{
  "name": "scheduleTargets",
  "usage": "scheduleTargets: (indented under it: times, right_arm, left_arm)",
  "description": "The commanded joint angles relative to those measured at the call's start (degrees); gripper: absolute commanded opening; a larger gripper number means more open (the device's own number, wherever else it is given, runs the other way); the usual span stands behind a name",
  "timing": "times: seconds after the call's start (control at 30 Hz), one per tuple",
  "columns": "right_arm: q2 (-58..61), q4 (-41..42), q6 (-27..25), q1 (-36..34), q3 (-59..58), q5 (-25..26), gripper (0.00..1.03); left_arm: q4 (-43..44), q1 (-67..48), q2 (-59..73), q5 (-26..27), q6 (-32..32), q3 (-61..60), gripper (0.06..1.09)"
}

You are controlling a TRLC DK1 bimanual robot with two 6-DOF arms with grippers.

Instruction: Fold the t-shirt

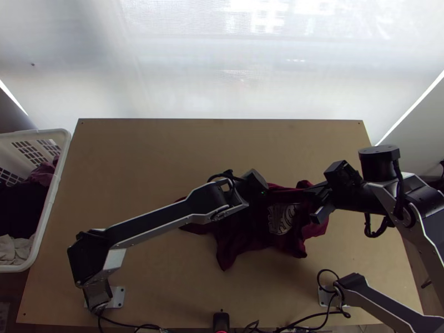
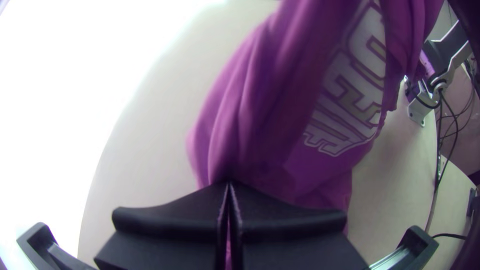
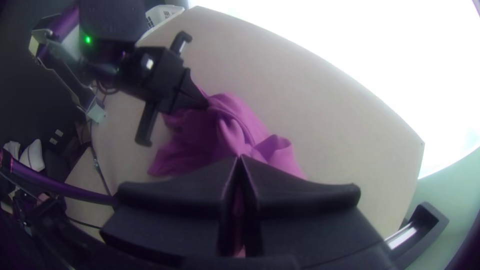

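Stretching the t-shirt (image 1: pixel 233 244), bunched near mid-table (image 1: pixel 161 150), looks like your step: at left, the jaws of your left gripper (image 2: pixel 229 183) are clamped on gathered cloth. Draw the 2 grips apart gently until the creases between them ease, then lower evenly. Pale lettering (image 1: pixel 283 218) crosses the shirt, warped by folds. At right, your right gripper (image 3: pixel 240 157) has its jaws pinched on fabric too.

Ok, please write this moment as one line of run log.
left gripper: shut on shirt | right gripper: shut on shirt | shirt: rumpled, print showing
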Motion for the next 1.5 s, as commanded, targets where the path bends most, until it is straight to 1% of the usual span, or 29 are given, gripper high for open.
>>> scheduleTargets:
  times: [0.0, 0.07, 0.13, 0.2, 0.37, 0.53, 0.67, 0.8, 0.9, 0.97, 1.03, 1.13, 1.3, 1.37, 1.47]
  right_arm:
    - [-0.02, -0.01, 0.0, -0.6, -0.87, 0.0, 0.03]
    - [-0.02, -0.1, 0.26, -0.69, -0.79, -0.09, 0.03]
    - [-0.02, -0.71, 0.44, -0.51, -0.61, -1.23, 0.03]
    - [-0.02, -0.8, 0.79, -0.25, -0.61, -1.85, 0.03]
    - [0.25, -1.15, 1.58, 0.98, 0.71, -2.64, 0.03]
    - [0.25, -4.14, 1.49, 3.53, 2.99, -3.78, 0.03]
    - [0.16, -5.55, 1.67, 3.97, 5.81, -4.22, 0.03]
    - [0.42, -8.98, 0.97, 5.29, 7.3, -4.57, 0.03]
    - [0.42, -11.0, 0.7, 5.02, 8.27, -6.86, 0.03]
    - [0.51, -11.7, 0.7, 4.85, 9.32, -7.21, 0.03]
    - [0.51, -11.17, 1.23, 2.39, 11.52, -7.12, 0.03]
    - [1.92, -9.5, 3.6, -3.24, 18.11, -7.03, 0.03]
    - [4.99, -8.71, 5.36, -11.94, 28.04, -6.94, 0.03]
    - [6.49, -9.06, 7.38, -11.24, 30.41, -7.3, 0.03]
    - [6.13, -11.44, 6.85, -8.42, 26.37, -13.36, 0.03]
  left_arm:
    - [-2.85, 6.09, -7.02, 3.19, 1.22, -0.45, 0.09]
    - [-4.87, 8.38, -9.92, 5.13, 1.22, 0.26, 0.09]
    - [-7.6, 10.75, -12.3, 7.5, 1.22, 1.93, 0.09]
    - [-10.59, 12.68, -14.14, 8.55, 1.31, 3.77, 0.09]
    - [-14.45, 17.69, -18.1, 11.01, 1.39, 4.47, 0.09]
    - [-17.0, 22.44, -22.23, 12.86, 1.48, 4.91, 0.09]
    - [-18.67, 29.47, -25.48, 14.53, 2.63, 5.44, 0.09]
    - [-20.52, 41.16, -28.2, 19.8, 2.98, 6.85, 0.09]
    - [-22.89, 50.65, -29.17, 24.81, 2.98, 9.22, 0.09]
    - [-24.47, 56.1, -29.61, 27.54, 3.86, 10.63, 0.09]
    - [-25.79, 60.06, -29.96, 28.86, 5.0, 11.95, 0.09]
    - [-27.29, 64.36, -30.05, 30.53, 5.88, 14.14, 0.09]
    - [-27.64, 68.58, -29.61, 32.2, 5.96, 18.45, 0.09]
    - [-28.43, 69.2, -28.91, 32.28, 5.88, 20.47, 0.09]
    - [-29.22, 69.55, -28.2, 32.46, 5.53, 22.93, 0.09]
